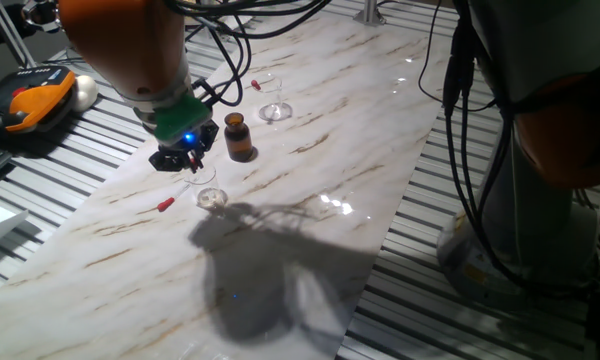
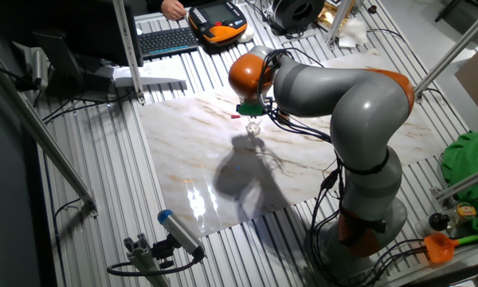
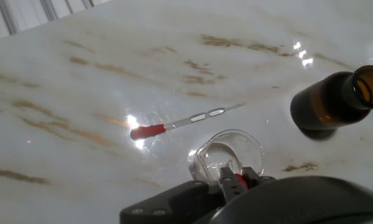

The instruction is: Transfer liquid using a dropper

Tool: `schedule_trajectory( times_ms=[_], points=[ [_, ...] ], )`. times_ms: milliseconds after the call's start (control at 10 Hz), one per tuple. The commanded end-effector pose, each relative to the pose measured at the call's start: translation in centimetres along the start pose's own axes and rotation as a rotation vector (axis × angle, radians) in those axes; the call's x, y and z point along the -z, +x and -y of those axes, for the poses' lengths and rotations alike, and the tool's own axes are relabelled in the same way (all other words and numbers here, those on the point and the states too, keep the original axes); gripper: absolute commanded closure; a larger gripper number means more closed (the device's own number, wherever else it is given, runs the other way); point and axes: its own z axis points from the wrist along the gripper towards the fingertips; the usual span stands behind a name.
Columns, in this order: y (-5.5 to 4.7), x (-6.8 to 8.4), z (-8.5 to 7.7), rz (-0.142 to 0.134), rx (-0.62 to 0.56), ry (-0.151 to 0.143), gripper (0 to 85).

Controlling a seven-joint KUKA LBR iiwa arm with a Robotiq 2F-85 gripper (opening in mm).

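One fixed view: low, close beside the marble table point(image 1: 310, 190), facing along it. Other fixed view: high, distant, looking down on the whole arm point(image 2: 334, 88). Hand view: very near the tabletop, angled downward. Shared by all: small glass dish point(image 3: 227, 152).

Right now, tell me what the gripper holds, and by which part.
The gripper holds a dropper by its red bulb, tip down over the dish.
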Motion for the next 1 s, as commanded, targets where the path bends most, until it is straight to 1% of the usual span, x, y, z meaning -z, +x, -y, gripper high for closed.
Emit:
schedule_trajectory(
  times_ms=[0, 900],
  points=[
    [-0.01, 0.0, -0.02, 0.001, 0.0, -0.001, 68.0],
    [0.02, -0.04, -0.3, 0.017, -0.01, 0.011, 68.0]
  ],
)
